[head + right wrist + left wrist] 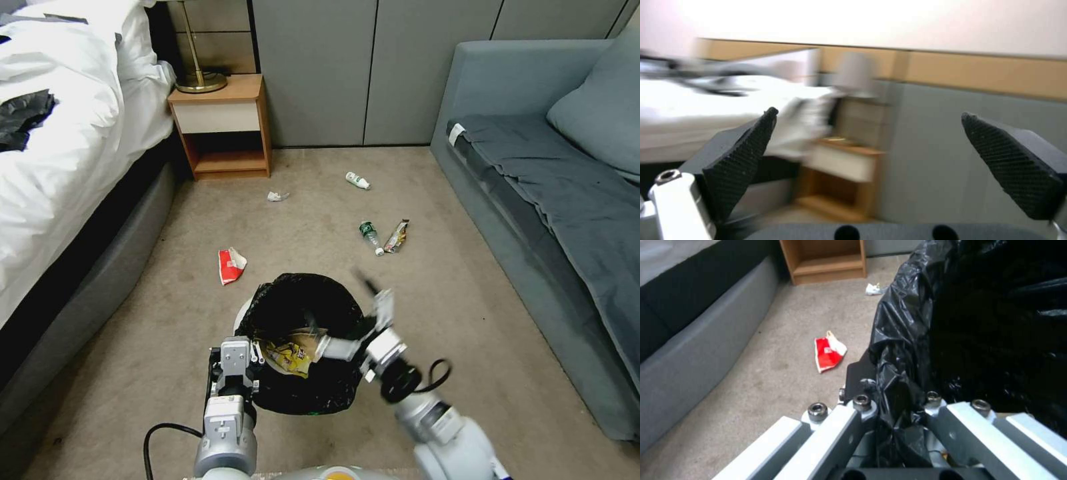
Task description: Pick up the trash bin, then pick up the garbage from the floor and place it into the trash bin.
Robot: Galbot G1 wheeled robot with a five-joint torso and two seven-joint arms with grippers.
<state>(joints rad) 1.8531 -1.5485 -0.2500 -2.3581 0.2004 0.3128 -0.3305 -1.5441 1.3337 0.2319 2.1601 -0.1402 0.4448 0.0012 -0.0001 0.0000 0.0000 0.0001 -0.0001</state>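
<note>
Head view: the trash bin (300, 347) is held off the floor (467, 293) in front of the robot, the left gripper (235, 363) clamped on its near-left rim with black liner pinched between the fingers (853, 420). Yellow and brown wrappers (290, 353) are seen lying inside the bin. The right gripper (889, 160) is raised beside the bin's right rim, its fingers spread wide apart and empty. On the floor beyond the bin, a green-labelled bottle (371, 237) and a brown wrapper (397, 236) lie just beside each other ahead and to the right, nearer the free right arm. A red-white packet (231, 265) lies ahead-left, with a tissue (277, 196) and a second bottle (357, 181) farther off.
</note>
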